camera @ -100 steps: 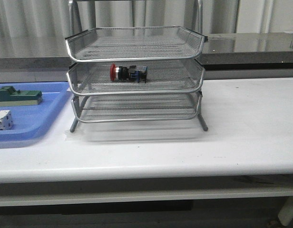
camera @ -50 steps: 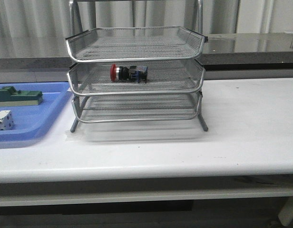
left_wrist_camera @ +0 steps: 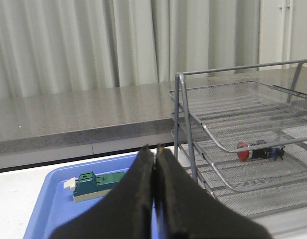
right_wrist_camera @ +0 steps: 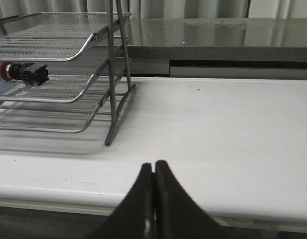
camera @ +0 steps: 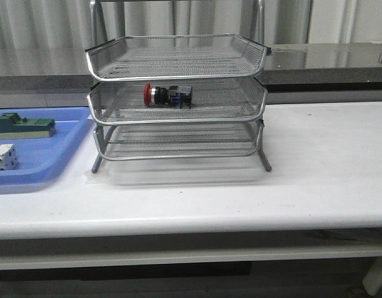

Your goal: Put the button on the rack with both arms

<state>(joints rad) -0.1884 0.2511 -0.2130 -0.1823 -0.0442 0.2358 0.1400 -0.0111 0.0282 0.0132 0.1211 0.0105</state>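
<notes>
A silver wire-mesh three-tier rack (camera: 178, 99) is gleaming grey; the small push-button with red cap, black-and-silver body and blue rear (camera: 168, 95) is showing beside a flat blue plastic tray (camera: 48, 162) holding a dark green block (camera: 23, 126).

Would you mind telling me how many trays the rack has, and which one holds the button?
3. The top tray and the bottom tray look empty; the middle tray holds the button, lying on its side left of centre.
</notes>
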